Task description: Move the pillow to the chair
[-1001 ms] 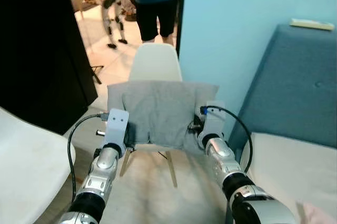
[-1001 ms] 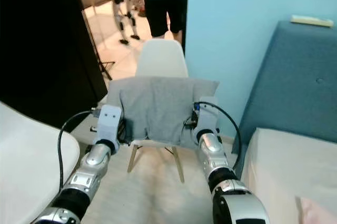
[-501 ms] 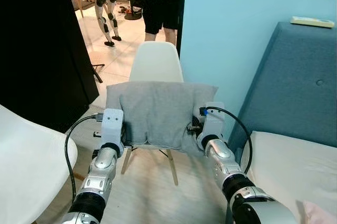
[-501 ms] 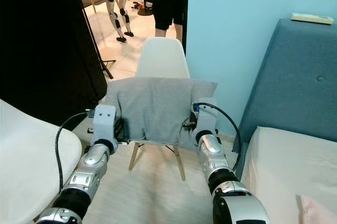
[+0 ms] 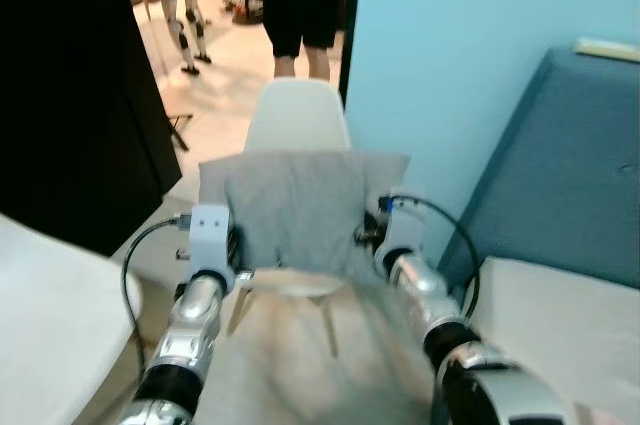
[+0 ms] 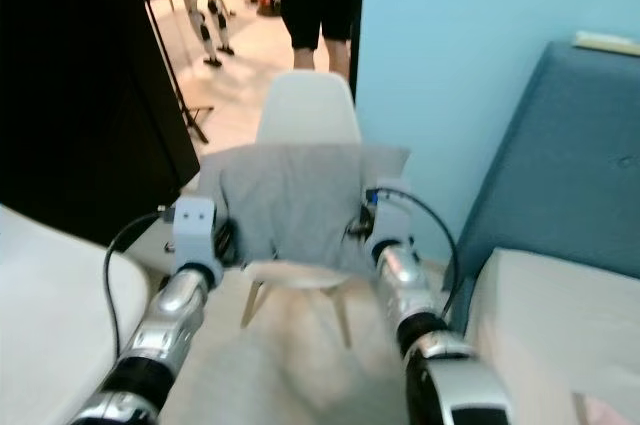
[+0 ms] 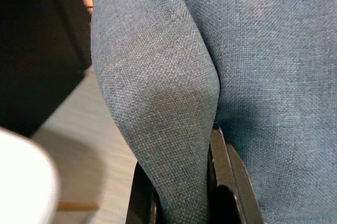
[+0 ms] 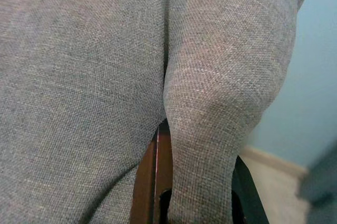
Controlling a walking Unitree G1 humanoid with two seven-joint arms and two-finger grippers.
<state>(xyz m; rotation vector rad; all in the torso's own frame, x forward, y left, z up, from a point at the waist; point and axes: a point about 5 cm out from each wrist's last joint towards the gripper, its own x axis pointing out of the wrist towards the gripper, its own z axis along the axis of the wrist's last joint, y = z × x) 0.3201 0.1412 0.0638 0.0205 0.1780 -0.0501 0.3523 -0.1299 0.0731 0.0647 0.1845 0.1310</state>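
Grey woven cloth is the pillow (image 5: 295,210), and I hold it stretched between my two arms in front of me, above the pale wood-look floor (image 5: 300,365). My left gripper (image 7: 181,187) pinches a fold of fabric at the pillow's left edge; my wrist camera shows the fold squeezed between both black fingers (image 7: 218,166). My right gripper (image 8: 195,192) does the same at the right edge, with a thick pleat of cloth clamped between its fingers (image 8: 150,176).

The pillow hangs just in front of the white chair (image 5: 297,123). It hides the chair's seat apart from a pale sliver below its lower edge, and the rounded backrest rises above its top edge. The slanted wooden legs (image 5: 328,323) show under it. I cannot tell whether the pillow touches the seat.

A light blue wall (image 5: 450,65) stands to my right, and a blue upholstered headboard or sofa back (image 5: 575,165) leans against it with a small pale object (image 5: 606,48) lying on its top edge. A white cushion or mattress (image 5: 570,315) sits at its foot. A black panel (image 5: 70,95) fills the left side, and a white rounded surface (image 5: 50,335) sits low at my left. Past the chair, a person in dark shorts (image 5: 295,5) stands on a light tiled floor, near the legs of another robot (image 5: 185,5).
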